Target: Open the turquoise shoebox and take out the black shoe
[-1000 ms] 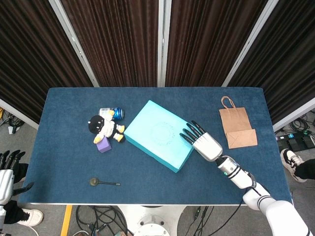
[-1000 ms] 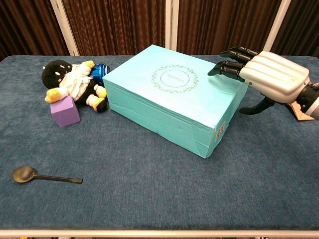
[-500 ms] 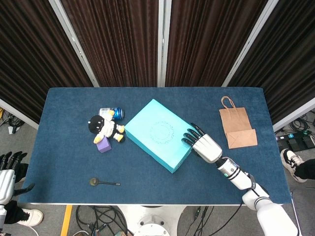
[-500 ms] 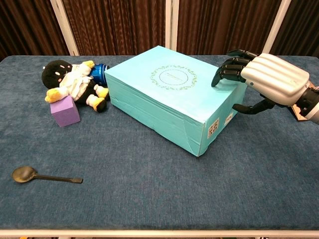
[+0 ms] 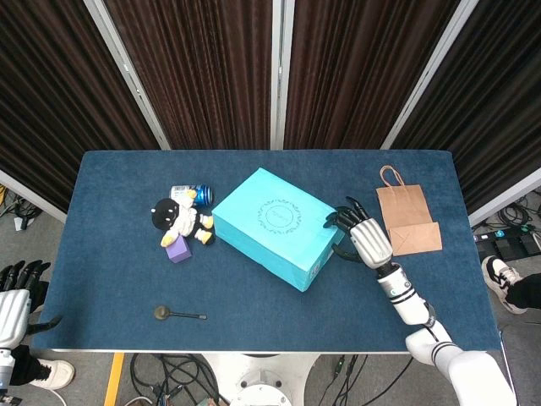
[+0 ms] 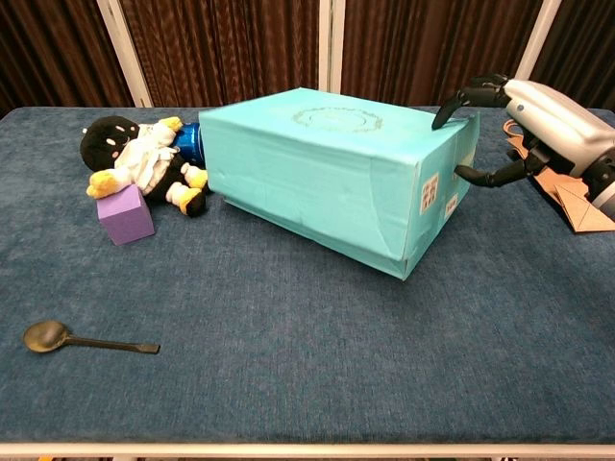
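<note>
Taking the turquoise shoebox (image 5: 275, 226) as landmark: far to its left, off the bench (image 5: 118, 271) corner, the left hand (image 5: 15, 298) hangs idle w/ fingers spread, holding nothing. Front-left of the box lies a spoon (image 6: 85, 339); just left of it sit a purple block (image 6: 126, 214) and a plush doll (image 6: 139, 158), the doll touching or nearly touching the box's left end, w/ a blue can (image 5: 192, 194) tucked behind the doll. The box itself sits mid-bench, lid on, and in the chest view the lid looks tipped, right end raised. At that right end the right hand (image 6: 538, 120) pinches the lid edge: fingers (image 6: 466, 99) curled over the top rim, thumb under against the end panel. Right of the box, beyond the hand, lies a brown paper bag (image 5: 406, 220). Black shoe not visible, presumably inside. Handling guess: thin cardboard, light, lid walls flex and crease easily, surface smooth so fingers may slip; the lid lifts alone, so the base prob needs no pinning w/ the other hand. Best hold is the lid's lower lip at a short end. The shoe should be semi-stiff; take it at the collar or heel.
</note>
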Controlling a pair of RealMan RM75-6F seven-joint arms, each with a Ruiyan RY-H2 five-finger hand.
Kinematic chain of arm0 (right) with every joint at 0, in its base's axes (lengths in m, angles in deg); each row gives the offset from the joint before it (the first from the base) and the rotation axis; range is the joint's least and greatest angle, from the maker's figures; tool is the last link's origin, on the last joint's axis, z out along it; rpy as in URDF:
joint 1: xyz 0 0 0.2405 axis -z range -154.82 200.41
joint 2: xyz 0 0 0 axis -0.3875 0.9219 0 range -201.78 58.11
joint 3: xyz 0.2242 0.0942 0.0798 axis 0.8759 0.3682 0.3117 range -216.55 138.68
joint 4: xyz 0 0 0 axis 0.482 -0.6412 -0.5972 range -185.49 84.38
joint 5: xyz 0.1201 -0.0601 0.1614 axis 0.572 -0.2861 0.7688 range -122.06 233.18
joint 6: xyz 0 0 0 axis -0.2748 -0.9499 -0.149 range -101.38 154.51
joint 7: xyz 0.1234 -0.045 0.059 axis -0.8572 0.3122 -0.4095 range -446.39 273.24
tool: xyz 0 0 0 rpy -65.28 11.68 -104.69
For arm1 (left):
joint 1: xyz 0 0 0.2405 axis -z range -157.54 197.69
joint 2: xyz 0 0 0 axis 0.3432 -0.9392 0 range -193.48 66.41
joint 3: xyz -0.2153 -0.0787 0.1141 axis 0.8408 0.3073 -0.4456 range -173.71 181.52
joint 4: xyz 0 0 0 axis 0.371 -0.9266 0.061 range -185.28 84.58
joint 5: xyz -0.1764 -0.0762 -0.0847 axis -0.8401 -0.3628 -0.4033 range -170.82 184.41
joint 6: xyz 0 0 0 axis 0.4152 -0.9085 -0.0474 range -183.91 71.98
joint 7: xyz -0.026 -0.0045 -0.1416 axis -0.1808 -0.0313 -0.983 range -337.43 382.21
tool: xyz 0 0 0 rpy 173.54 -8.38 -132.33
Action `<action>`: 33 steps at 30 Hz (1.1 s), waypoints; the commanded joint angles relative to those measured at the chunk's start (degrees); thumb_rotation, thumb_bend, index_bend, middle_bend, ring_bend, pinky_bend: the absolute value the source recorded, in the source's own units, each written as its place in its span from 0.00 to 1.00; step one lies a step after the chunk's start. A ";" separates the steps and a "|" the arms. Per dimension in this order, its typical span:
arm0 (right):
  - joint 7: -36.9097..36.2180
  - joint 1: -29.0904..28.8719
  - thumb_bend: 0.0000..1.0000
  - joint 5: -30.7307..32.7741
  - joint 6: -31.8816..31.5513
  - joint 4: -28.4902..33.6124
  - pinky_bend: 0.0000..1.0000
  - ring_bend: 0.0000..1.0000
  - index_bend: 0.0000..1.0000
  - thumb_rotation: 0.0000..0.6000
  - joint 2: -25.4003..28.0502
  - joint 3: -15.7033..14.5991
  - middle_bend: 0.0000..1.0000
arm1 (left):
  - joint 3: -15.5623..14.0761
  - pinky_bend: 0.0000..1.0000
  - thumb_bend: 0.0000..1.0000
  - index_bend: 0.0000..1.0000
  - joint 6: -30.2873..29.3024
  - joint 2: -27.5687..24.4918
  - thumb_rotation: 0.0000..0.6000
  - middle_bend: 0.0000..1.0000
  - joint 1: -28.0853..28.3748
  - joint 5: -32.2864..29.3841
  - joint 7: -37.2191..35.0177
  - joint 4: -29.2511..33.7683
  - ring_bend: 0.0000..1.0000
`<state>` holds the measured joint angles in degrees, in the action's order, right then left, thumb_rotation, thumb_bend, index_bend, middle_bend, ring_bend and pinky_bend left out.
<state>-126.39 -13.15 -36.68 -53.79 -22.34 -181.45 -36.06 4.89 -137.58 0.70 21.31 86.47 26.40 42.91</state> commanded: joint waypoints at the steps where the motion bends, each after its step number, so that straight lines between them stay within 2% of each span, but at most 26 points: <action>1: -5.16 0.14 0.42 3.98 4.05 5.27 0.04 0.19 0.43 1.00 1.39 3.05 0.32 | -0.02 0.05 0.00 0.13 0.03 -0.07 1.00 0.09 0.05 0.06 0.04 0.07 0.01; 8: -14.60 -0.01 0.40 11.82 13.63 19.47 0.03 0.19 0.43 1.00 6.53 8.62 0.32 | 0.03 0.05 0.00 0.13 0.11 -0.21 1.00 0.09 0.30 0.26 0.17 0.27 0.01; 12: -19.28 0.50 0.39 18.37 19.80 29.58 0.03 0.19 0.43 1.00 10.24 13.09 0.32 | 0.16 0.05 0.00 0.13 0.02 -0.29 1.00 0.09 0.41 0.26 0.19 0.22 0.01; 18: -20.91 0.72 0.36 26.72 27.83 38.88 0.03 0.19 0.42 1.00 14.37 18.25 0.31 | 0.11 0.05 0.00 0.13 -0.19 -0.17 1.00 0.09 0.43 0.62 -0.27 0.00 0.01; 25: -19.49 0.84 0.34 35.52 31.58 41.78 0.03 0.18 0.39 1.00 15.15 23.60 0.29 | -0.09 0.05 0.00 0.13 -0.10 0.14 1.00 0.09 0.23 0.40 -0.84 -0.71 0.01; 28: -16.18 0.24 0.33 39.31 33.37 41.74 0.01 0.14 0.34 1.00 15.30 24.86 0.25 | -0.07 0.05 0.00 0.13 -0.14 0.26 1.00 0.09 0.25 0.53 -1.14 -0.90 0.01; 31: -12.29 -0.60 0.27 41.60 36.54 41.65 0.00 0.04 0.20 1.00 16.69 24.94 0.16 | -0.03 0.05 0.00 0.13 -0.12 0.31 1.00 0.09 0.29 0.50 -1.23 -1.06 0.01; 33: -8.83 -1.39 0.18 41.71 40.41 41.51 0.00 0.00 0.08 1.00 19.25 23.85 0.09 | -0.01 0.05 0.00 0.13 -0.09 0.24 1.00 0.09 0.29 0.43 -1.35 -1.12 0.01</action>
<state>-138.85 -13.53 4.10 -17.15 19.18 -164.67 -11.75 4.89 -137.68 0.94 21.60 86.91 25.05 41.78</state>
